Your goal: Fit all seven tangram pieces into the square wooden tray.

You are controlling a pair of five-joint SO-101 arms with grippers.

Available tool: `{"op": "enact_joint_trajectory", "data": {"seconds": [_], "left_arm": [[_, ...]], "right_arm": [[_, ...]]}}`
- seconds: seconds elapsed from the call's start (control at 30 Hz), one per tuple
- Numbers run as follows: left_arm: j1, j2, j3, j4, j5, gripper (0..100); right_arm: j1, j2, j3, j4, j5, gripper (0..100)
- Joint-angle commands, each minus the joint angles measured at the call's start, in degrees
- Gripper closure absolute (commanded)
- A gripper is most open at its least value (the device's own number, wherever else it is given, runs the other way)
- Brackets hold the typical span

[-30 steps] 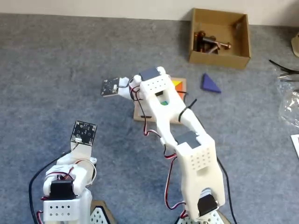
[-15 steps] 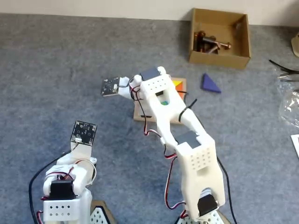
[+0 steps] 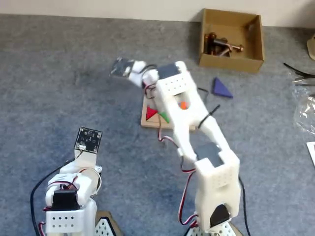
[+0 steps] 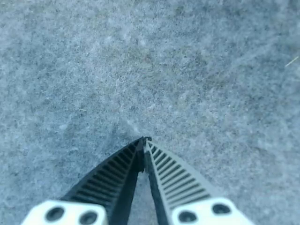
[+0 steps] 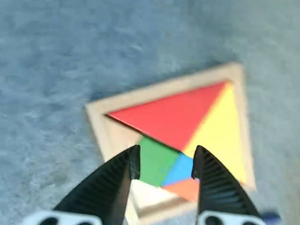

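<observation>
The square wooden tray (image 5: 97,119) lies under my right gripper (image 5: 166,157), which hovers above it, open and holding nothing. In the tray I see a red triangle (image 5: 168,115), a yellow triangle (image 5: 222,129), a green piece (image 5: 157,161), a blue piece (image 5: 180,169) and an orange piece (image 5: 185,187); one corner (image 5: 145,194) shows bare wood. From above, the right arm (image 3: 177,91) covers most of the tray (image 3: 145,123). A purple triangle (image 3: 221,88) lies on the carpet to the tray's right. My left gripper (image 4: 143,139) is shut over bare carpet.
A cardboard box (image 3: 256,39) with copper-coloured parts stands at the back right. Black cables (image 3: 298,73) and clear plastic (image 3: 305,113) lie at the right edge. The left arm (image 3: 74,187) stays folded at the front left.
The right arm has raised its gripper, uncovering the red and green pieces at the tray's front left. The left arm has kept still.
</observation>
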Motion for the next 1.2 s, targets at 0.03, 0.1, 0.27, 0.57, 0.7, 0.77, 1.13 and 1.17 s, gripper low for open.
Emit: {"op": "enact_joint_trajectory", "data": {"seconds": [0.03, 0.1, 0.27, 0.57, 0.7, 0.77, 1.13, 1.17], "left_arm": [[-0.75, -0.22, 1.19, 0.26, 0.53, 99], [-0.75, -0.22, 1.19, 0.26, 0.53, 99], [-0.75, -0.22, 1.19, 0.26, 0.53, 99], [-0.75, -0.22, 1.19, 0.26, 0.53, 99], [-0.75, -0.22, 1.19, 0.26, 0.53, 99], [-0.75, -0.22, 1.19, 0.26, 0.53, 99], [-0.75, -0.22, 1.19, 0.26, 0.53, 99], [-0.75, -0.22, 1.19, 0.26, 0.53, 99]], "right_arm": [[8.04, -6.64, -1.1, 0.13, -4.92, 82.1], [12.18, -6.64, -1.1, 0.13, -6.77, 82.1], [20.62, -6.55, -1.1, -0.22, -5.1, 82.1], [25.8, -2.15, -2.07, -3.03, 1.67, 81.7], [27.82, 5.32, -7.52, -4.7, 1.76, 81.3], [27.91, 9.1, -11.3, -4.7, 1.76, 78.3], [25.98, 22.9, -27.74, 2.95, 6.86, 74.7], [25.98, 24.31, -28.88, 2.95, 7.56, 74.7]]}}
